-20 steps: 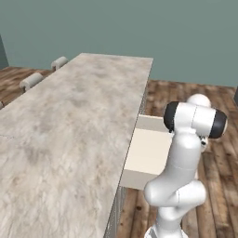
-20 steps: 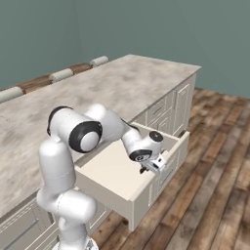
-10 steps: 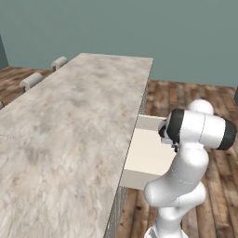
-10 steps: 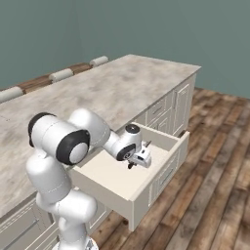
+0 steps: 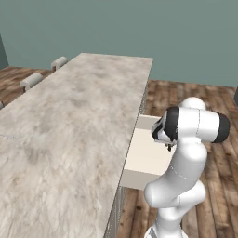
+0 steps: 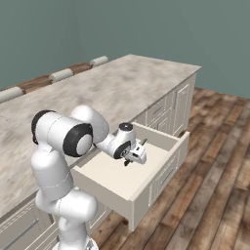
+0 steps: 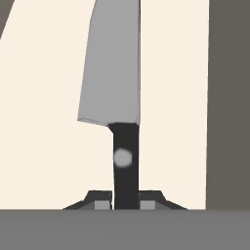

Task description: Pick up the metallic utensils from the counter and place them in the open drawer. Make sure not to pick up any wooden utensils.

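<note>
Knife held over the open drawer.
The end effector [image 7: 126,202] is clamped on the knife [image 7: 119,83] handle, blade pointing into the drawer [image 6: 128,173].

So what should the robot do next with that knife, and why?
Probably lower it a little and then open the fingers. They are shut on the knife by its black handle, and the blade already hangs over the pale floor of the open drawer, so letting go there should drop it inside.
</note>
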Robot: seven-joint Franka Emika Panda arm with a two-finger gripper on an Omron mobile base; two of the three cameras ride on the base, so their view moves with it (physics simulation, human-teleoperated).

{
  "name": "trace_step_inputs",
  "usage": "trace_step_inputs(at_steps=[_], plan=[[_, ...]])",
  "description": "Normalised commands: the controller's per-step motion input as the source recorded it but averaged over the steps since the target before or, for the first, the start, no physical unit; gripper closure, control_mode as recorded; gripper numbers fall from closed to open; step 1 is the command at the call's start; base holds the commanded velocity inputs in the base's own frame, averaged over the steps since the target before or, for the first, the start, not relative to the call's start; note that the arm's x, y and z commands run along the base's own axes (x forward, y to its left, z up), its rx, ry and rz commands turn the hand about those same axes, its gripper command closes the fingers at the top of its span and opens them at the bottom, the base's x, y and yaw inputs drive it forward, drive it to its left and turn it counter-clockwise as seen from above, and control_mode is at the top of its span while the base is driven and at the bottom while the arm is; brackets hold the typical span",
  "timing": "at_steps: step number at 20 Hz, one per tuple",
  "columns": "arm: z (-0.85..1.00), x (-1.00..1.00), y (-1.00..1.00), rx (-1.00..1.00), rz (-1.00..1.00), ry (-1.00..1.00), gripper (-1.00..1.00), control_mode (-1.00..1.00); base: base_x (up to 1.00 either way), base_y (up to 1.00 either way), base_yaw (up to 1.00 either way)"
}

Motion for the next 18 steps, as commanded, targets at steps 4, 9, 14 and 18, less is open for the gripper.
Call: trace_step_inputs(at_steps=[4,9,14,18], plan=[[-0.10,0.33,-0.18,0.08,0.05,0.06,1.00,-1.00,0.00,0.00,0.00],[-0.33,0.25,-0.19,0.06,0.08,0.01,1.00,-1.00,0.00,0.00,0.00],[-0.52,0.29,-0.12,0.01,0.09,0.00,1.00,-1.00,0.00,0.00,0.00],[-0.49,0.33,0.00,0.00,0.08,0.00,1.00,-1.00,0.00,0.00,0.00]])
